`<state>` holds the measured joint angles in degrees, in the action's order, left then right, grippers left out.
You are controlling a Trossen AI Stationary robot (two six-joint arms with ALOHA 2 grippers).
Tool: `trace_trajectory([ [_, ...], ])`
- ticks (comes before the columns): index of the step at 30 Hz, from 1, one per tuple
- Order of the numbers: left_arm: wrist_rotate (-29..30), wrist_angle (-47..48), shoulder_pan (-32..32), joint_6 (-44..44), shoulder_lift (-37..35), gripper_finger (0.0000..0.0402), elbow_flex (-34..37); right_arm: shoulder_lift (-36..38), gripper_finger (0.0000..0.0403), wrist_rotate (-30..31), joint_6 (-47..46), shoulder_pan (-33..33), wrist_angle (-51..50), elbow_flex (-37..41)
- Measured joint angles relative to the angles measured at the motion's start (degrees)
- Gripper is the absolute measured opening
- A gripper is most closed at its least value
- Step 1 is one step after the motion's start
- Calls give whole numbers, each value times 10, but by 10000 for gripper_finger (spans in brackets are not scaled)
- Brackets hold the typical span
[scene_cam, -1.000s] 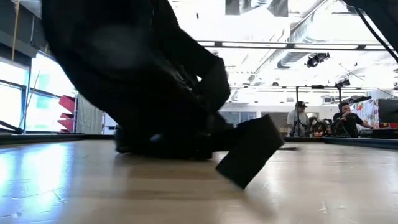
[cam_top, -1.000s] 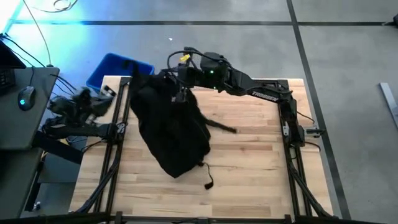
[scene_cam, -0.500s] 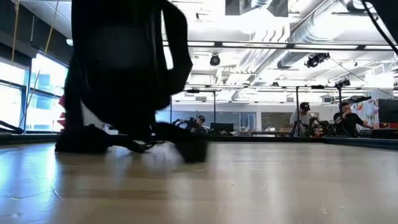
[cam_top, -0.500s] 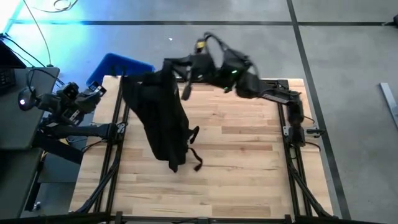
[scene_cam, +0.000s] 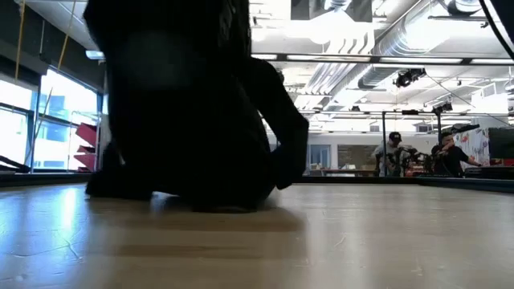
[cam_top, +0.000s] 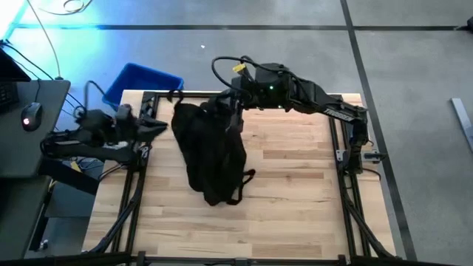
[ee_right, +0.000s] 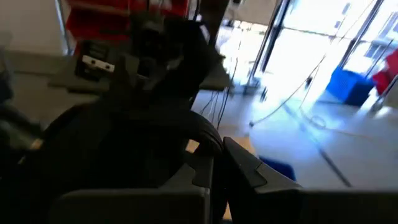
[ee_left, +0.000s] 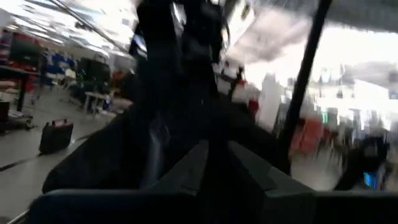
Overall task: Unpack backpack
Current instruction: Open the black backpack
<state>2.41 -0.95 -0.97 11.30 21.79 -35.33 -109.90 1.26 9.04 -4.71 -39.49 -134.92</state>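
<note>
- Black backpack hoisted by its far end above the wooden bench, lower end sagging onto the boards near the middle, straps trailing at the near end.
- Right gripper reaching in from the far right corner, jaws clamped on the backpack's top fabric; presumably held high so that whatever is inside can be got at or shaken loose.
- Left gripper hanging at the bench's far left edge, just beside the bag and pointed at it; jaws too blurred to call apart or together, nothing visibly gripped.
- From bench level, bag filling the left of the view as a dark mass resting on the wood.
- Blue bin on the floor beyond the far left corner, likely meant for the contents.
- No unpacked item anywhere on the bench; job judged barely begun.
</note>
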Motion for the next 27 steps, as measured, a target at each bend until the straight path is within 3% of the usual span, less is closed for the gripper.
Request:
trace_trajectory([
  [4,-3,21,0,-43,45,82,-10,0,0,-12,-3,0,-15,0],
  [7,21,90,0,-107,70,107,-46,4,0,-13,-12,0,-24,0],
  [13,153,289,0,-275,131,141,-178,8,0,-14,-28,0,-32,0],
  [17,238,331,6,-384,186,155,-219,9,0,-14,-31,1,-32,0],
  [21,249,338,31,-466,238,169,-226,9,0,-18,-32,6,-32,1],
  [27,232,383,70,-515,304,179,-229,9,0,-17,-43,14,-32,1],
])
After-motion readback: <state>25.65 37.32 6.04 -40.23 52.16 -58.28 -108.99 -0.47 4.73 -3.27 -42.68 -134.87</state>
